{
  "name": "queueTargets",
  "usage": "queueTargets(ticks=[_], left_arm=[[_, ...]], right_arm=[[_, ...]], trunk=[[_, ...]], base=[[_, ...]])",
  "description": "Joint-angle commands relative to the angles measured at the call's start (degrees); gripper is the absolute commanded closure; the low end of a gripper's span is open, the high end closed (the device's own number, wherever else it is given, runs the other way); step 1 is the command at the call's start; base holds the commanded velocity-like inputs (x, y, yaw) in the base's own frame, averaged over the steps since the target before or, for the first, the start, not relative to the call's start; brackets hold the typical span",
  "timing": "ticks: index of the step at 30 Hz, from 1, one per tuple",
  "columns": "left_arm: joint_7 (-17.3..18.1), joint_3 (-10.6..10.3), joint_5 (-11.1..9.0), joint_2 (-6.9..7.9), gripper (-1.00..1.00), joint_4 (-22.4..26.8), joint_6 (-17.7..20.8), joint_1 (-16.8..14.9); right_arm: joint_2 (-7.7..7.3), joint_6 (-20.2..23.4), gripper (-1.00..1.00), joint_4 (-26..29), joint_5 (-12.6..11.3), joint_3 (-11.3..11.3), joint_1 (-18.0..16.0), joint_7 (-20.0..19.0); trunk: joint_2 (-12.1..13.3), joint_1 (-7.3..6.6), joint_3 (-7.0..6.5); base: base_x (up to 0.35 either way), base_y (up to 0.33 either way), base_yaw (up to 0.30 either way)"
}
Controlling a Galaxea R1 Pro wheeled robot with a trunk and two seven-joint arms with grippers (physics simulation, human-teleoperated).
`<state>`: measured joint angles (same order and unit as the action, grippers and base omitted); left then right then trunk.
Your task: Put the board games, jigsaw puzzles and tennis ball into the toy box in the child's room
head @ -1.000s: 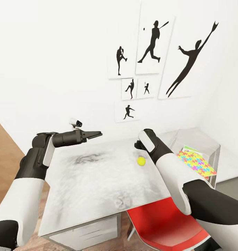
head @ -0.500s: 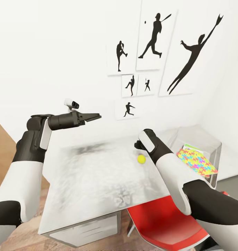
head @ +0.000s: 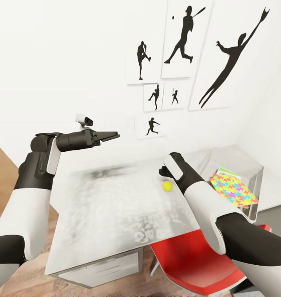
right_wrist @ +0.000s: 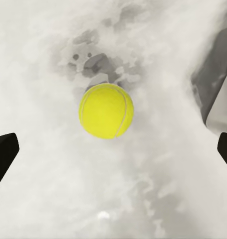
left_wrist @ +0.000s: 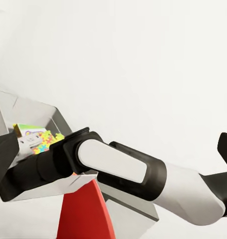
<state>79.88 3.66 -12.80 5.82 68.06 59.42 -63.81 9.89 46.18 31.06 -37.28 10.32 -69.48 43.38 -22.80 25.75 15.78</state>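
The tennis ball (head: 167,186) lies on the light-grey table (head: 107,214), just in front of my right wrist. In the right wrist view the ball (right_wrist: 106,110) sits ahead of my right gripper (right_wrist: 113,149), whose fingers are spread wide at either edge, not touching it. My left gripper (head: 113,135) hovers high above the table's far left part, open and empty. At the table's right end stands the toy box (head: 239,159), holding a jigsaw puzzle (head: 233,190) on top of a green-and-white board game (head: 225,172). The left wrist view shows the toy box (left_wrist: 53,117) too.
A red chair (head: 190,264) is tucked under the table's near right side, below my right forearm. White drawer fronts (head: 103,270) face me at the front edge. Black baseball-player prints (head: 181,41) hang on the white wall behind. Wood floor (head: 2,173) shows at the left.
My left arm has lifted its gripper well above the table top. The view has shifted slightly. The right arm and the ball have stayed put.
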Motion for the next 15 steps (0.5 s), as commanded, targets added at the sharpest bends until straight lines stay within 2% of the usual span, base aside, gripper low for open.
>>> queueTargets(ticks=[1, 15], left_arm=[[0.1, 0.0, -0.1, 0.06, -1.00, 0.0, 0.6, -0.1], [0.1, 0.0, -0.1, 0.27, -1.00, 0.1, 0.6, -0.1]], right_arm=[[-0.04, 0.2, -1.00, 0.0, -0.6, 0.3, -0.1, 0.6], [0.11, 0.5, -1.00, 0.3, -0.7, 0.1, -1.8, 0.6]], trunk=[[-0.1, 0.03, 0.21], [-0.1, 0.03, 1.53]], base=[[0.000, 0.000, 0.000], [0.000, 0.000, 0.000]])
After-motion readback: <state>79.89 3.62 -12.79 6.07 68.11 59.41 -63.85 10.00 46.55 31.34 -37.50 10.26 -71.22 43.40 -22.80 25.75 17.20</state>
